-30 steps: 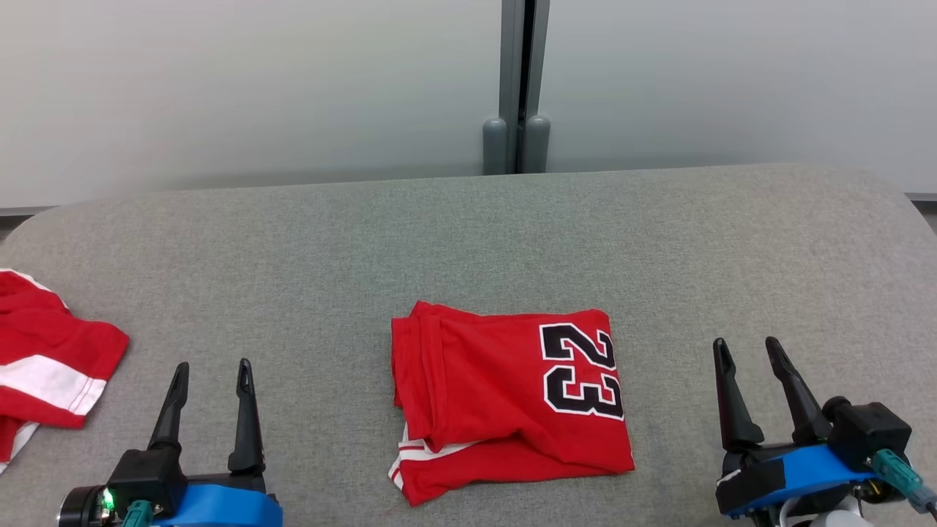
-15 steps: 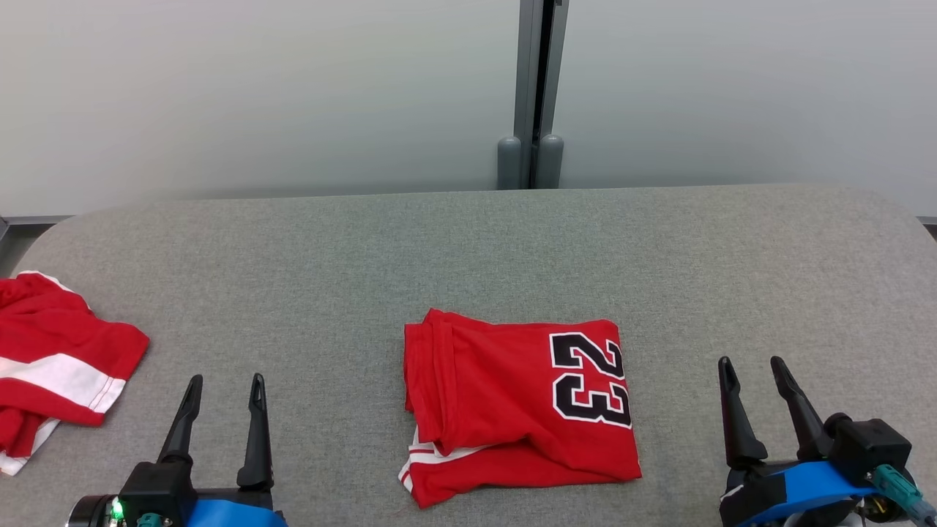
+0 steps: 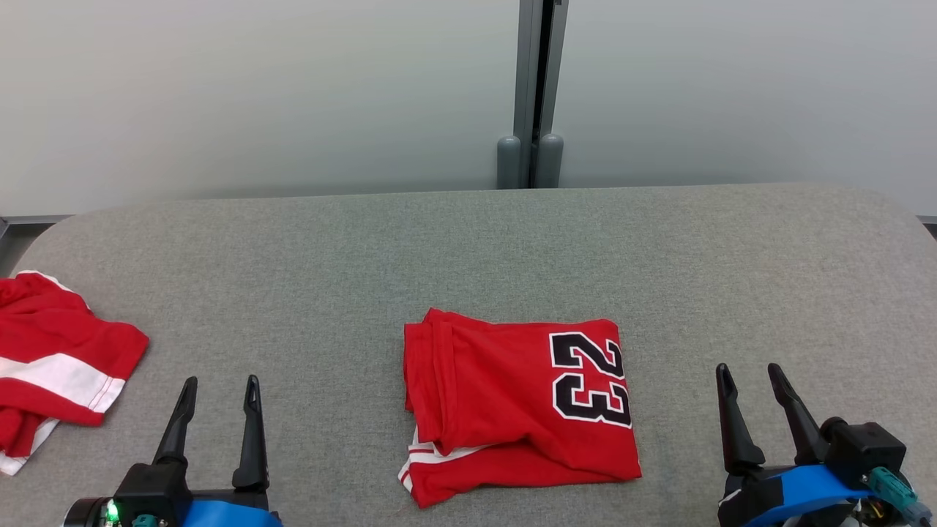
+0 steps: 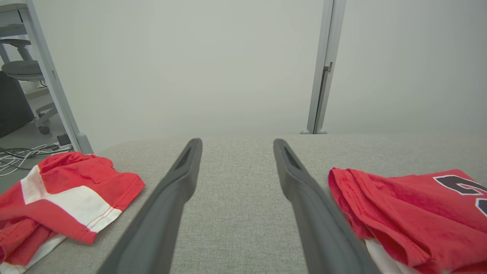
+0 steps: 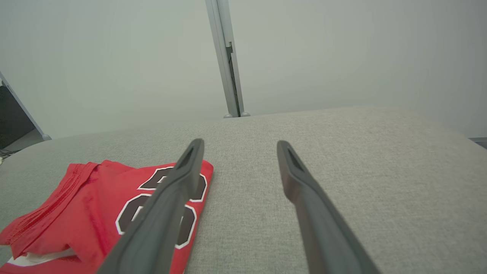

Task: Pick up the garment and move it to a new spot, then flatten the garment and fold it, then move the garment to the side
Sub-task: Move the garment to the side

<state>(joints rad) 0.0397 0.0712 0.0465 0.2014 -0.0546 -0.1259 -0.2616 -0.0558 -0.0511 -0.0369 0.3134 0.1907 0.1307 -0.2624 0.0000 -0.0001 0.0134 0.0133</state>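
Observation:
The garment (image 3: pixel 512 402) is a red jersey with a black "23", lying folded into a rough rectangle near the middle front of the grey padded table (image 3: pixel 468 241). White trim peeks out at its lower left corner. My left gripper (image 3: pixel 222 380) hovers open to the garment's left, with bare table between them. My right gripper (image 3: pixel 748 368) stands open to its right, also apart from it. In the left wrist view the garment (image 4: pixel 411 205) lies just right of the open gripper (image 4: pixel 237 141). In the right wrist view the garment (image 5: pixel 95 205) sits left of the open gripper (image 5: pixel 240 142).
A second red-and-white garment (image 3: pixel 51 366) lies crumpled at the table's left edge; the left wrist view has this pile (image 4: pixel 68 194) at its left. A pale wall with a grey post (image 3: pixel 532 88) stands behind the table. Cables (image 4: pixel 23 160) lie on the floor beyond the left edge.
The head camera shifted, sliding the whole picture right and down. Both garments lie as before. Both grippers remain open and sit slightly lower in the view.

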